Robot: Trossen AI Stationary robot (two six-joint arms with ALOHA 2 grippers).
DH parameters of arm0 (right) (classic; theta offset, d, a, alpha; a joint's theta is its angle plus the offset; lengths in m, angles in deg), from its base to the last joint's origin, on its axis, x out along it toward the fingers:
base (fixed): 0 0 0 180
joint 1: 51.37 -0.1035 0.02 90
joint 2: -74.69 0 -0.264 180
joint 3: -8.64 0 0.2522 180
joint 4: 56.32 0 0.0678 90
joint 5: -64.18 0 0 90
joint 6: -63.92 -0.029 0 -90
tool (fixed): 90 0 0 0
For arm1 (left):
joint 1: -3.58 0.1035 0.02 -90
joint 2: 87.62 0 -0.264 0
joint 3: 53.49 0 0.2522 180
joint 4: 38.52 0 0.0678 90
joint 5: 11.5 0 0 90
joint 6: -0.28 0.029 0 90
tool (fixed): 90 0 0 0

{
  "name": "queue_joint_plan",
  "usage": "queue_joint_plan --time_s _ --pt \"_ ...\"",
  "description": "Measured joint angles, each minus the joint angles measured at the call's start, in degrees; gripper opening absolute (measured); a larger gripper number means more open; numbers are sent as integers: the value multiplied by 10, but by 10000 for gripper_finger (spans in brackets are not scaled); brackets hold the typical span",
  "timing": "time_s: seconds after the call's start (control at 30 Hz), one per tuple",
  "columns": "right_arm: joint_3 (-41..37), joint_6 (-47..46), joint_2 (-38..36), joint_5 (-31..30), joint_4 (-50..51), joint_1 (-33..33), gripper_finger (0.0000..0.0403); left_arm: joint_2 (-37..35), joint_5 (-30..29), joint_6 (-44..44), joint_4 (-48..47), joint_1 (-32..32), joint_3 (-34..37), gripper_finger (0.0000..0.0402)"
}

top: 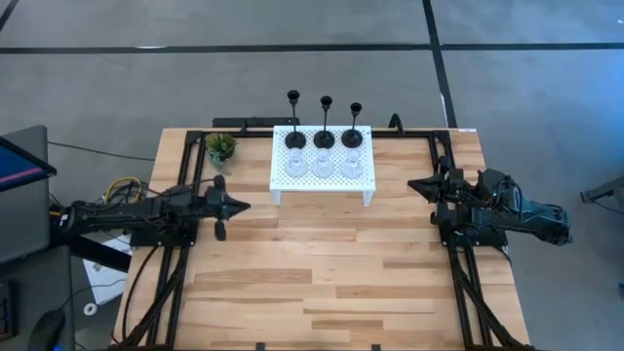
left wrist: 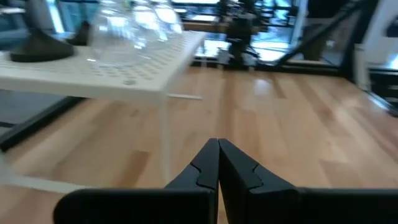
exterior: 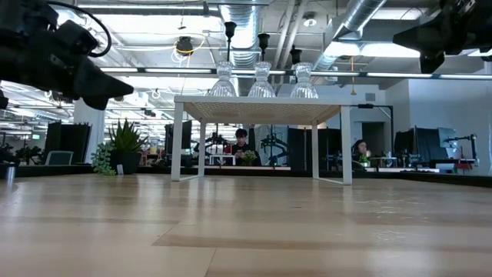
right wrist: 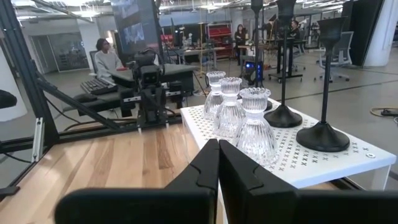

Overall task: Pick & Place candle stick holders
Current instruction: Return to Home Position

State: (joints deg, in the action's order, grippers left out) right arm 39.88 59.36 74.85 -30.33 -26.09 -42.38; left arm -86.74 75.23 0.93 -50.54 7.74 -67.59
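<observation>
Seen from above, the white perforated rack [top: 322, 184] stood at the 12 o'clock edge of the surface [top: 322, 273]. All six candle stick holders stood upright on the rack.

- The three black holders [top: 324, 138] formed the row toward 12 o'clock.
- The three clear glass holders [top: 322, 166] formed the row toward 6 o'clock.

A small potted plant [top: 220, 148] stood near the rack at its 9 o'clock.

The left pincer [top: 241, 206] hung at the 9 o'clock side, fingers [left wrist: 205, 163] pressed together and holding nothing. The right pincer [top: 413, 184] hung at the 3 o'clock side, likewise closed and empty. Both were well apart from the rack.
</observation>
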Motion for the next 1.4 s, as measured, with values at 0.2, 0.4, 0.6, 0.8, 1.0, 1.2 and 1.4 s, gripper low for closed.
queue_joint_plan --time_s 0.2,0.4,0.6,0.8,1.0,1.2,1.4 --pt "0 0 0 0 0 0 0 0 29 4 -7 0 0 4" --pt "0 0 0 0 0 0 0 0 29 5 -8 0 0 6" --pt "0 0 0 0 17 0 0 0 29 6 -8 0 0 7" --pt "0 -10 0 0 10 0 0 0 29 6 -8 0 0 7" --pt "0 -6 0 -3 5 0 0 0 29 5 -8 0 0 7" --pt "-44 25 0 0 -72 0 0 0 29 4 -8 0 0 7" --pt "-143 30 0 0 -204 0 0 0 29 4 -8 0 0 8"
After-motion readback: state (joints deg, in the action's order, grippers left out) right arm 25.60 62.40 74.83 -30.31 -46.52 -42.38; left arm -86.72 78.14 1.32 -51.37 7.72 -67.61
